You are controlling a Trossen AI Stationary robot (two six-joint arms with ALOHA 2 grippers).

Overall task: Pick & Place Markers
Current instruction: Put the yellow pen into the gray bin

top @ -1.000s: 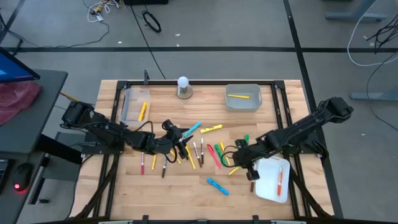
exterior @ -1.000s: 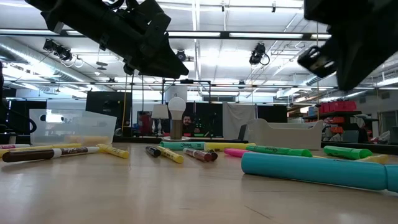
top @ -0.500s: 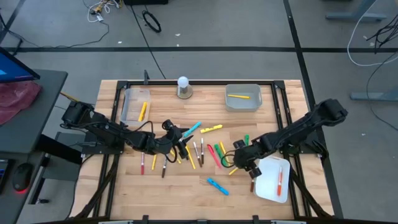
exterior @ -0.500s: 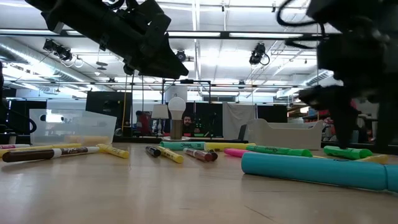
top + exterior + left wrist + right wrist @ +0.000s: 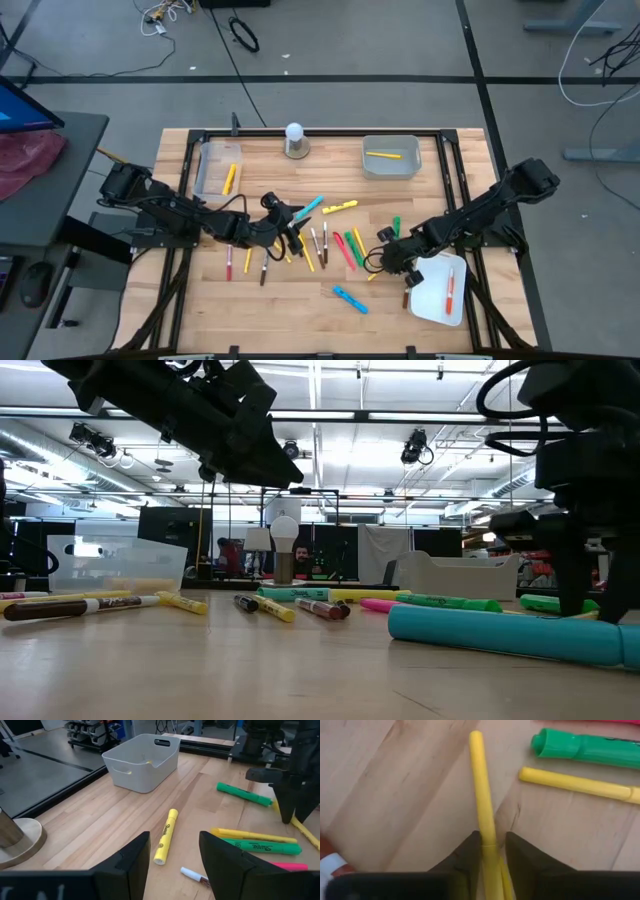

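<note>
Many markers lie flat on the wooden table, clustered mid-table (image 5: 325, 240), in yellow, green, red, pink, light blue and dark brown. My right gripper (image 5: 388, 262) (image 5: 578, 605) (image 5: 492, 837) points down at the table next to the white tray and is shut on a thin yellow marker (image 5: 479, 780). My left gripper (image 5: 293, 228) (image 5: 174, 840) hovers open above the left part of the cluster, over a light blue marker, and touches nothing. My right gripper pinches the yellow marker's barrel (image 5: 488, 836) between its two fingers. It comes from above, pointing down, with the fingers across the marker. The marker lies flat on the table, and its free length runs out ahead of the fingers; the rest is hidden under the gripper.
A white tray (image 5: 432, 300) with a red marker sits right of my right gripper. A grey tray (image 5: 391, 168) and a clear tray (image 5: 210, 170), each holding a yellow marker, stand by the far edge, with a white ball on a base (image 5: 294, 140) between them. A light blue marker (image 5: 350, 298) lies nearer.
My right gripper has come down from above the table until its fingertips reach the tabletop, shifting slightly toward the table's right, onto the yellow marker. The markers stay where they lay.
</note>
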